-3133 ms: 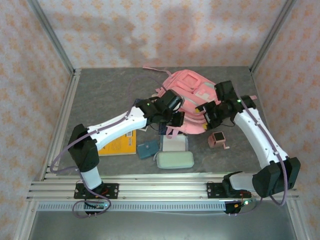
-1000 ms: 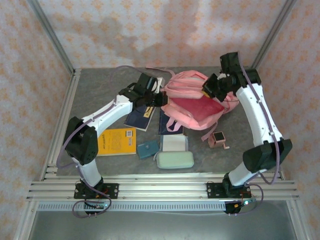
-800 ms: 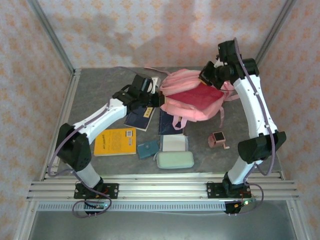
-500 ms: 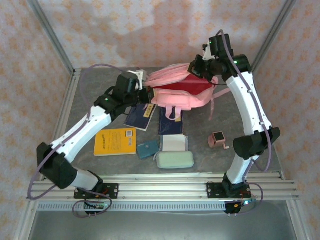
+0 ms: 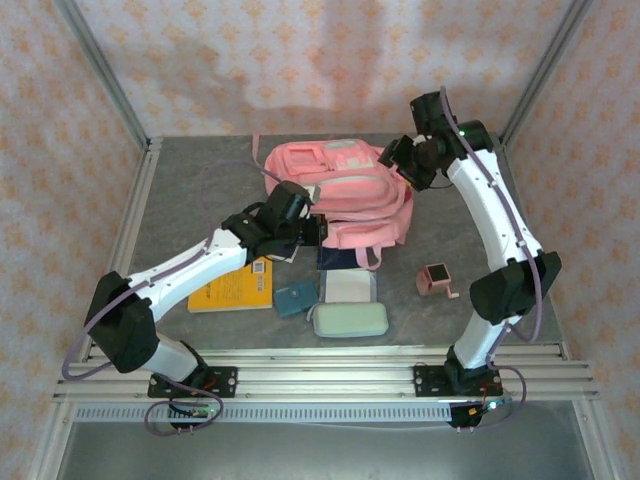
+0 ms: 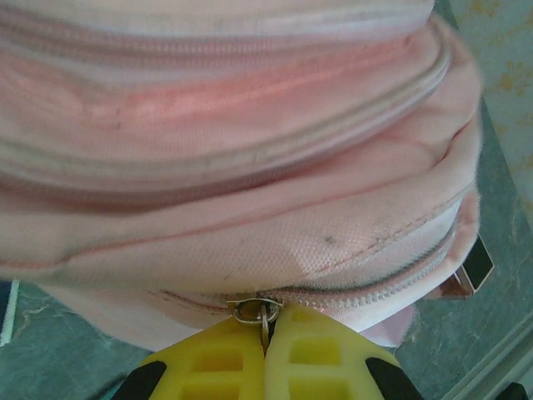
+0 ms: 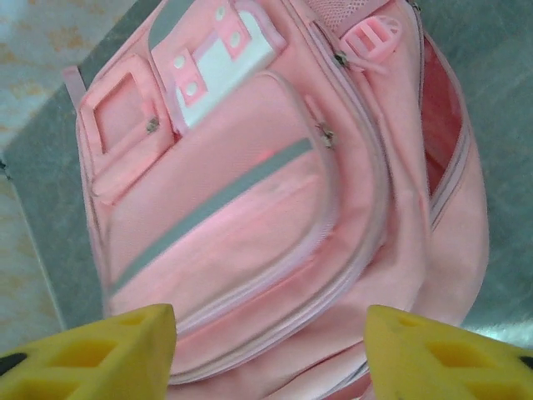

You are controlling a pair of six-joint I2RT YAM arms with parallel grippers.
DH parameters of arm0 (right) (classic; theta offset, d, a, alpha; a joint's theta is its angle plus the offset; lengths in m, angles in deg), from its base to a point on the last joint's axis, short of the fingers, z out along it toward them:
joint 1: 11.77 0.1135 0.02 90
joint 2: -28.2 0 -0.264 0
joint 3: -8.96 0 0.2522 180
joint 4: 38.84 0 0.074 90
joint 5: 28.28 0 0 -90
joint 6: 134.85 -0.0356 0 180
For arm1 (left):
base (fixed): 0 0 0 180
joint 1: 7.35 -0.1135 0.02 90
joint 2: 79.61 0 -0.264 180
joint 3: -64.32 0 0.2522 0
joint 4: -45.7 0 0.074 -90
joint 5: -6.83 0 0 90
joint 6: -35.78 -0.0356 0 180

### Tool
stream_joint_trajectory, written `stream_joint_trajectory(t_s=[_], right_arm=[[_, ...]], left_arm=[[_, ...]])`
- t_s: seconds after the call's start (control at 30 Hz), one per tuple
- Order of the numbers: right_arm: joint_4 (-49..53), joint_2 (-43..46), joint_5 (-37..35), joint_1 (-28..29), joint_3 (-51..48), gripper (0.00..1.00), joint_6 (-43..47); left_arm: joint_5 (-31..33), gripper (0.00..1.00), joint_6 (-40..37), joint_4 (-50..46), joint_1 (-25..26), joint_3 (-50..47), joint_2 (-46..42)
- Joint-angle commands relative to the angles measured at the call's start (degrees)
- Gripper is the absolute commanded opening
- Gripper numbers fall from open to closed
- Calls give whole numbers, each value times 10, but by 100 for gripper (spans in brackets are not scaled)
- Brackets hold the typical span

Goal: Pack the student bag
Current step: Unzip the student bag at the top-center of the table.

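Note:
The student bag [image 5: 345,190] is a large pink backpack lying front-up at the back middle of the table, its zip pockets and white patch [image 7: 218,62] facing up. My left gripper [image 5: 306,228] is at the bag's near left edge, shut on a small metal zipper pull [image 6: 266,320]; in the left wrist view the yellow fingers [image 6: 208,358] meet tightly under the bag [image 6: 250,167]. My right gripper [image 5: 404,162] hovers over the bag's right end, open. In the right wrist view its yellow fingertips [image 7: 125,350] stand wide apart above the bag [image 7: 250,208], holding nothing.
In front of the bag lie a yellow book [image 5: 232,285], a dark blue notebook [image 5: 340,258] partly under the bag, a teal pouch [image 5: 294,299], a white pad [image 5: 348,286], a pale mint case [image 5: 349,320] and a small pink box [image 5: 437,280]. Metal frame rails border the table.
The bag, held up between both arms a moment ago, now lies flat with its front up. The right gripper has moved up, still open. The left gripper came nearer, still shut.

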Motion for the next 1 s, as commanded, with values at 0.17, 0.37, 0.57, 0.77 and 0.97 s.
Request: stream_joint_trajectory(t_s=[0.17,0.37,0.57,0.77,0.97], right_arm=[[44,86,83,27,-89,39,-225],[-76,109,155,80,-199,49,-353],[-129,76,159,110,-215,58,-404],[-156,28,150,120,-210,58,-410],[-131,-1,120,120,-211,30,-391]], left_arm=[[-7,0,6,23,15,45,9],[-6,0,-5,11,18,57,14],[-1,0,-8,7,22,55,11],[3,0,-8,6,23,51,9],[13,0,-35,-1,23,55,3]])
